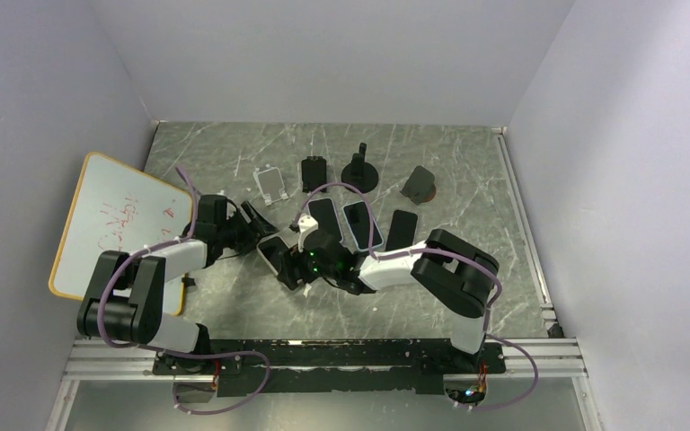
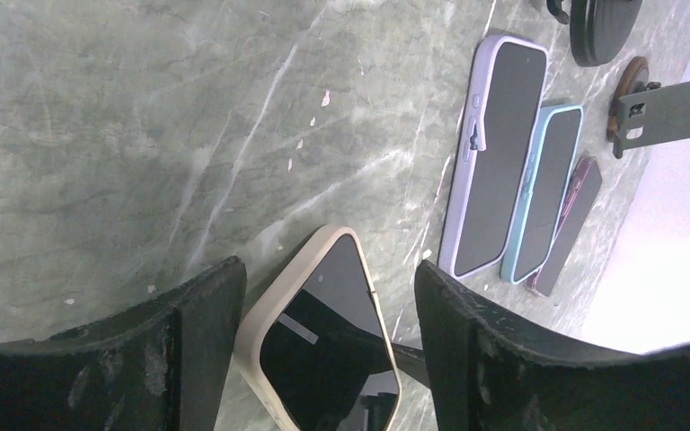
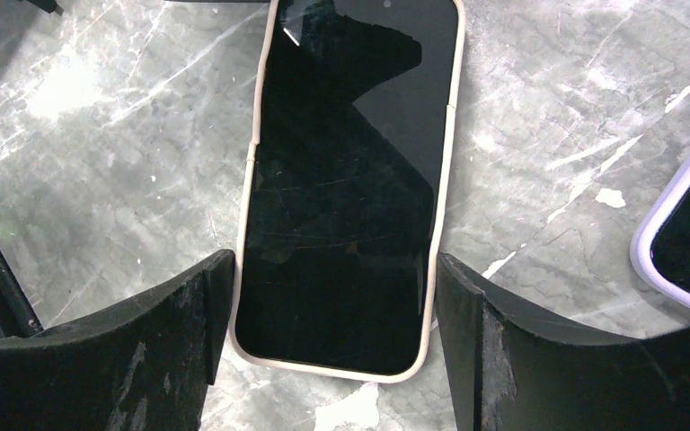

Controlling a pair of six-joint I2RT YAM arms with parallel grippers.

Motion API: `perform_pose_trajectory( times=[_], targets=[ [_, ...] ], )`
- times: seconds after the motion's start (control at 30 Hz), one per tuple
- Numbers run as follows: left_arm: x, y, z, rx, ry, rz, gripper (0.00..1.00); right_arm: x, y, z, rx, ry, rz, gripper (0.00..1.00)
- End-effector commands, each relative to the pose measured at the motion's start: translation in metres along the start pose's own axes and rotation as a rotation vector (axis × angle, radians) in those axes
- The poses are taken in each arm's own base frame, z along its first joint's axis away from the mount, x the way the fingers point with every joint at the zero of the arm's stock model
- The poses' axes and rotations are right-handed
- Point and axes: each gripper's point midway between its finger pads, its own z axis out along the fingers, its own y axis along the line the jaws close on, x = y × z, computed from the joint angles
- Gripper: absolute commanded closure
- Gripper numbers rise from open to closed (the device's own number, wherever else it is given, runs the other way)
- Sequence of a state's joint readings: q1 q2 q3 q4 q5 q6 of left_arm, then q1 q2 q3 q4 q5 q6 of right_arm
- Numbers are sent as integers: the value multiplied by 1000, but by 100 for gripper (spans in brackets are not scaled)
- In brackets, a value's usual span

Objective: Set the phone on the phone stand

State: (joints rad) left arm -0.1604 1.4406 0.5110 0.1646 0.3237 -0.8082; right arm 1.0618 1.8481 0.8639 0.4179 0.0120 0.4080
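Observation:
The phone (image 1: 274, 254), black-screened in a cream case, lies on the marble table (image 1: 467, 180) between both arms. My right gripper (image 3: 334, 260) straddles its near end, both fingers against the case's long edges, shut on the phone (image 3: 346, 180). From the opposite end my left gripper (image 2: 328, 269) is open around the phone (image 2: 328, 332): the left finger touches the case and a narrow gap remains at the right finger. In the top view the left gripper (image 1: 263, 235) and right gripper (image 1: 289, 268) face each other. Phone stands line the back: clear (image 1: 271, 184), black (image 1: 314, 172), round black (image 1: 360, 171), grey (image 1: 420, 184).
Three other phones lie side by side behind the right arm: lilac-cased (image 2: 496, 153), blue-cased (image 2: 544, 189) and dark (image 2: 568, 224). A yellow-framed whiteboard (image 1: 112, 224) leans at the left wall. Grey walls enclose the table on three sides.

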Motion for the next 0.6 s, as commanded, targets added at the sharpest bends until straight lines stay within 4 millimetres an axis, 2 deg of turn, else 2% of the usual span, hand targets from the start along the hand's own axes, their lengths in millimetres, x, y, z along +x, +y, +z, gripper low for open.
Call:
perform_pose_trajectory(
  times=[0.0, 0.2, 0.4, 0.57],
  targets=[
    [14, -4, -5, 31, 53, -51, 28, -32, 21, -8, -72, -105, 6, 66],
    [25, -8, -12, 70, 78, -78, 38, -37, 22, -10, -77, -127, 1, 66],
    [36, -12, -13, 108, 109, -89, 65, -40, 23, -10, -81, -137, -2, 66],
    [32, -20, -14, 132, 104, -63, 89, -42, 24, -13, -85, -147, -10, 66]
  ],
)
